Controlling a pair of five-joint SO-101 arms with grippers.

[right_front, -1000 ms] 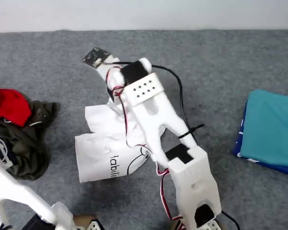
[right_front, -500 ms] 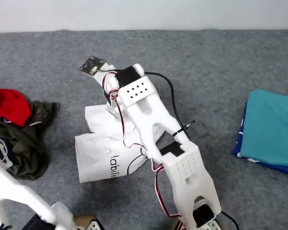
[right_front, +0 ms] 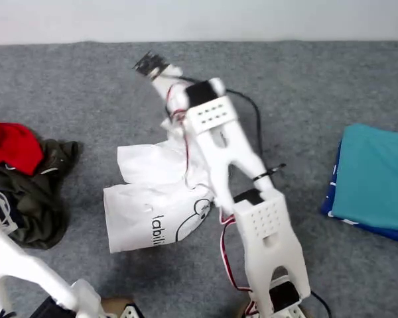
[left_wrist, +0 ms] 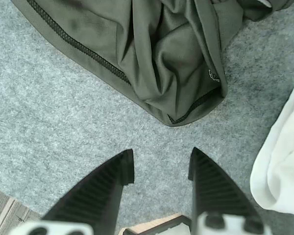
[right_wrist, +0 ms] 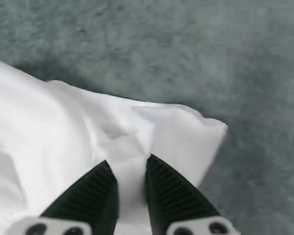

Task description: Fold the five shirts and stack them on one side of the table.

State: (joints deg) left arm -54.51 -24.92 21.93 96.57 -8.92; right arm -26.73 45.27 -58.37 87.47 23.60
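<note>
- Fabric of the white shirt (right_front: 146, 212) lies half-bunched in the middle of the desk (right_front: 305, 86), its printed part toward the near edge and a loose flap toward the far edge.
- That far flap is where the right tool (right_wrist: 129, 164) sits, its jaws pinched together on a narrow ridge of the white cloth.
- From that grip the rest of the shirt lies toward the near edge, so a pull away to the right would probably spread the shirt out.
- A teal shirt (right_front: 375, 175) lies folded on a blue shirt (right_front: 333, 189) at the right edge, well apart from the white one and likely the stack.
- An olive shirt (right_front: 33, 199) and a red shirt (right_front: 10, 146) lie heaped at the left edge.
- The left tool (left_wrist: 161, 156) hangs near the left near corner with jaws apart and empty, just beside the olive hem; the right arm is the nearer one to the white shirt.
</note>
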